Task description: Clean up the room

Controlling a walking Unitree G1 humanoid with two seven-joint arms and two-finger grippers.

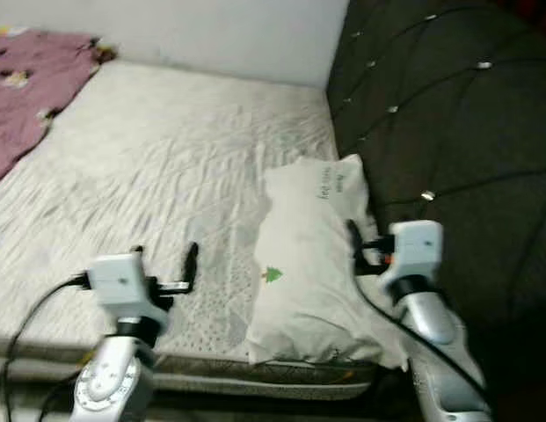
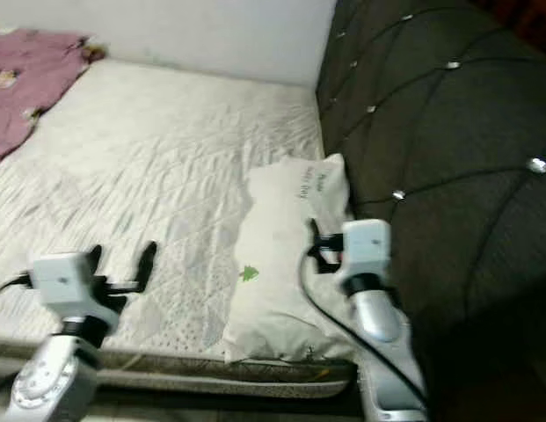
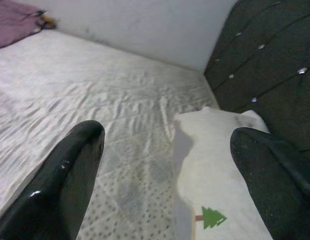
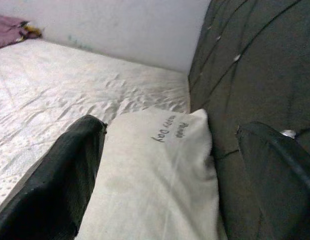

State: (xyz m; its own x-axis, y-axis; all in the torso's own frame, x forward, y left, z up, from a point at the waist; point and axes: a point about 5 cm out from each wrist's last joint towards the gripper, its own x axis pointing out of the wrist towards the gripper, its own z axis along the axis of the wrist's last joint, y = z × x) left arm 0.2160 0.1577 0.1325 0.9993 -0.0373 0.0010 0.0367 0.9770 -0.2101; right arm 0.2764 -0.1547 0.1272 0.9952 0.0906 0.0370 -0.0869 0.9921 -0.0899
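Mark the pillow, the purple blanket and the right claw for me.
pillow (image 1: pixel 308 264), left eye view, middle of its face.
purple blanket (image 1: pixel 26 88), left eye view, its folds.
right claw (image 4: pixel 169 165), right wrist view, midway between fingertips.

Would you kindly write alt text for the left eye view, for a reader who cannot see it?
A white pillow lies on a bare quilted mattress beside a dark tufted headboard. The open right gripper is at the pillow's headboard side, the open left gripper over the mattress; a pink blanket lies far left.

bed (image 1: pixel 167 167) with pillow (image 1: pixel 312 264), blanket (image 1: pixel 31 83)
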